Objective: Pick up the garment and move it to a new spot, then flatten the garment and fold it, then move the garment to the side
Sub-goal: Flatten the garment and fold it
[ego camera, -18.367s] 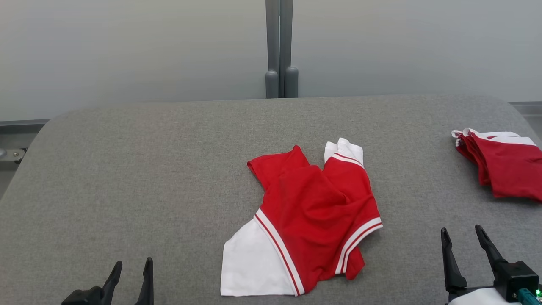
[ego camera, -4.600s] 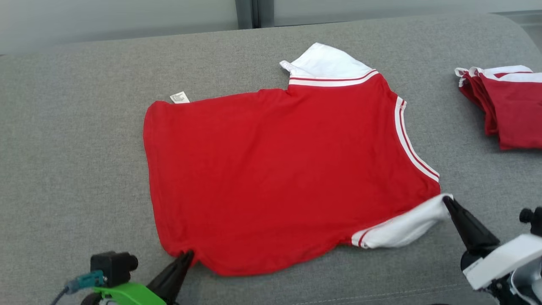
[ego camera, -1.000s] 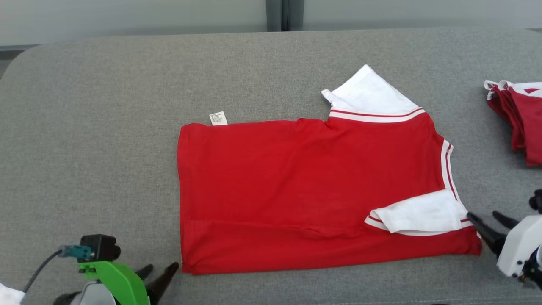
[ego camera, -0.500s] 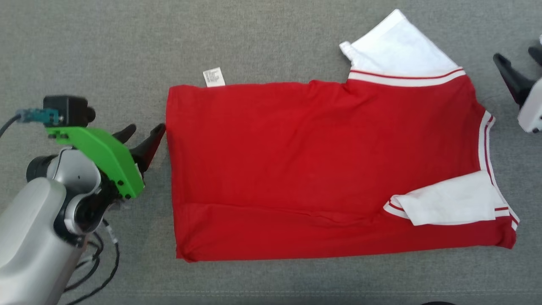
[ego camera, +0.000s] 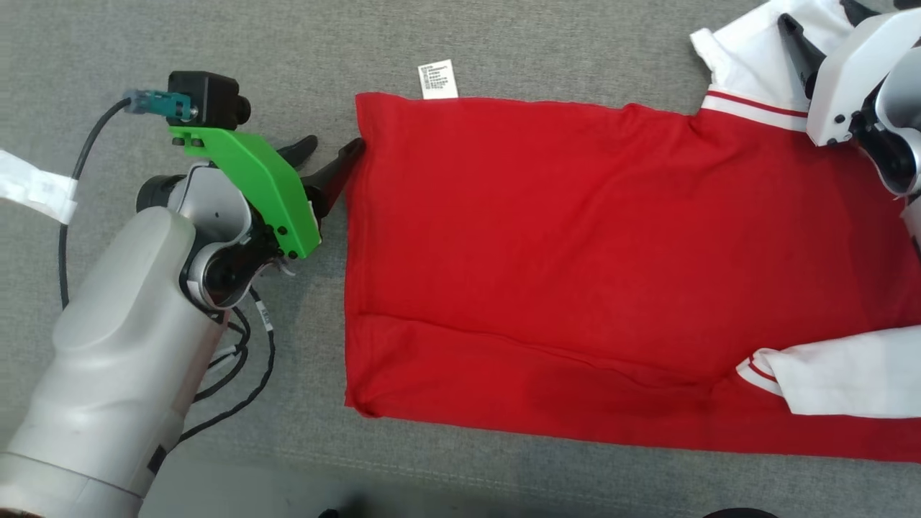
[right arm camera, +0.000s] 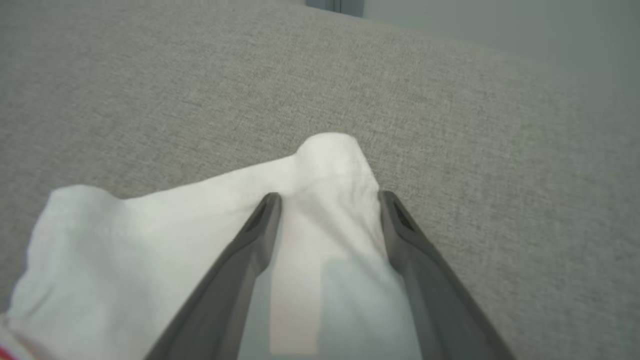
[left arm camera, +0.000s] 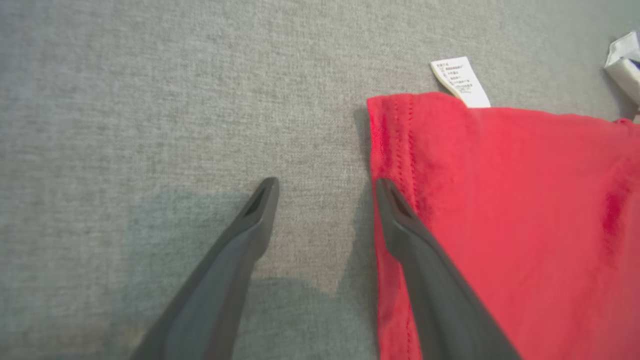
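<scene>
Grey woven pad [ego camera: 504, 43] lies flat and wide; beyond the pad's far edge stands a pale wall [right arm camera: 500, 20] with a dark post [right arm camera: 335, 6]

Even bright light, soft shadows, slight blur.

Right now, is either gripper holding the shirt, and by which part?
Nothing is held. The left gripper is open at the shirt hem; the right gripper is open astride the white sleeve.

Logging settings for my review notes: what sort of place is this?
Probably a lab folding station: a grey fabric-covered table, a red shirt spread on it, a plain wall behind.
</scene>
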Available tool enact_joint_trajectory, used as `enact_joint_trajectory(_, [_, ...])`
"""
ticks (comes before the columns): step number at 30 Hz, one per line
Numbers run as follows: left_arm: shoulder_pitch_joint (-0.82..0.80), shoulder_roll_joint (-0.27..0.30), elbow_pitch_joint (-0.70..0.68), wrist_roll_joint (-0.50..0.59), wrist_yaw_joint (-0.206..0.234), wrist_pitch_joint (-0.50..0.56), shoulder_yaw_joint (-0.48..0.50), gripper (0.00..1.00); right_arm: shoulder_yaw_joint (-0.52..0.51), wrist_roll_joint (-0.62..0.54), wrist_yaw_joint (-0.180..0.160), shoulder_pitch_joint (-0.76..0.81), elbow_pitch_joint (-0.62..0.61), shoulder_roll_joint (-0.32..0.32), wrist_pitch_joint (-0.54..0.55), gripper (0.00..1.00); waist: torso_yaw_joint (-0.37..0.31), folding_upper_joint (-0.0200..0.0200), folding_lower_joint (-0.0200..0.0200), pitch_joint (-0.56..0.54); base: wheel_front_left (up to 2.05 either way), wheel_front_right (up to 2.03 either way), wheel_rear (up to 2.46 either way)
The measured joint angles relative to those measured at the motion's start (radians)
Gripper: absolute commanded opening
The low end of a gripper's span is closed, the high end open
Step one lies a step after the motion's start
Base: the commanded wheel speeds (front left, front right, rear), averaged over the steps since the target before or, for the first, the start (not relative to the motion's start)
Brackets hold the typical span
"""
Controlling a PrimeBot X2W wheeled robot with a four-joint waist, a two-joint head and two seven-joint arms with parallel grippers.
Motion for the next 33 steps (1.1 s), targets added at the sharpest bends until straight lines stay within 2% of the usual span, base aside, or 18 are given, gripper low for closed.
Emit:
enact_joint_trajectory(4, [-0.024,-0.041,0.046,-0.046,-0.033,-0.001,0.003,1.00,0.029,-0.006,0.000,-0.044,0.056,-0.010,-0.014,1.00,0.030,0.0000,0.0000,0.005,0.00,0.00,0.00])
enact_joint_trajectory(9, [-0.038,-0.070,0.070,-0.079,-0.050,0.001,-0.012,1.00,0.068,0.021,-0.002,-0.060,0.101,-0.006,-0.024,1.00,0.042,0.0000,-0.0001,-0.003,0.00,0.00,0.00])
enact_joint_trajectory(10, [-0.038,-0.072,0.071,-0.083,-0.051,0.001,-0.019,1.00,0.079,0.025,-0.002,-0.060,0.107,-0.006,-0.030,0.89,0.041,0.0000,0.0000,-0.008,0.00,0.00,0.00])
enact_joint_trajectory(11, [-0.039,-0.075,0.071,-0.084,-0.051,0.000,-0.025,1.00,0.088,0.032,-0.002,-0.059,0.113,-0.008,-0.032,0.84,0.039,0.0000,0.0000,-0.012,0.00,0.00,0.00])
enact_joint_trajectory(13, [-0.040,-0.077,0.068,-0.088,-0.054,-0.003,-0.035,1.00,0.108,0.040,-0.002,-0.058,0.123,-0.009,-0.041,0.97,0.034,0.0000,0.0000,-0.020,0.00,0.00,0.00])
enact_joint_trajectory(15, [-0.044,-0.074,0.061,-0.092,-0.054,-0.003,-0.047,1.00,0.124,0.055,0.000,-0.055,0.131,-0.012,-0.042,0.78,0.029,0.0000,0.0000,-0.028,0.00,0.00,0.00])
enact_joint_trajectory(16, [-0.048,-0.071,0.054,-0.097,-0.055,-0.003,-0.049,1.00,0.131,0.064,0.000,-0.055,0.134,-0.014,-0.041,0.49,0.026,0.0000,0.0000,-0.030,0.00,0.00,0.00])
enact_joint_trajectory(17, [-0.050,-0.071,0.047,-0.106,-0.056,-0.004,-0.049,1.00,0.139,0.074,0.000,-0.055,0.134,-0.016,-0.040,0.29,0.023,0.0000,0.0000,-0.031,0.00,0.00,0.00])
enact_joint_trajectory(18, [-0.054,-0.070,0.040,-0.114,-0.056,-0.005,-0.051,1.00,0.144,0.083,0.001,-0.056,0.135,-0.017,-0.040,0.00,0.020,0.0000,0.0000,-0.031,0.00,0.00,0.00])
enact_joint_trajectory(28, [-0.070,-0.081,0.086,-0.163,-0.056,-0.030,-0.077,1.00,0.207,0.152,0.001,-0.057,0.138,-0.009,-0.077,0.00,-0.014,0.0000,0.0000,-0.041,0.00,0.00,0.00])
enact_joint_trajectory(30, [-0.070,-0.085,0.095,-0.168,-0.056,-0.041,-0.094,0.37,0.221,0.165,0.001,-0.056,0.143,-0.008,-0.091,0.00,-0.020,0.0000,-0.0001,-0.049,0.00,0.00,0.00])
enact_joint_trajectory(31, [-0.070,-0.088,0.100,-0.171,-0.056,-0.047,-0.102,0.00,0.227,0.174,0.001,-0.054,0.143,-0.007,-0.097,0.00,-0.022,0.0000,-0.0001,-0.055,0.00,0.00,0.00])
enact_joint_trajectory(33, [-0.070,-0.086,0.106,-0.174,-0.056,-0.069,-0.114,0.00,0.239,0.190,0.001,-0.053,0.142,-0.007,-0.114,0.00,-0.029,0.0000,-0.0001,-0.064,0.00,0.00,0.00])
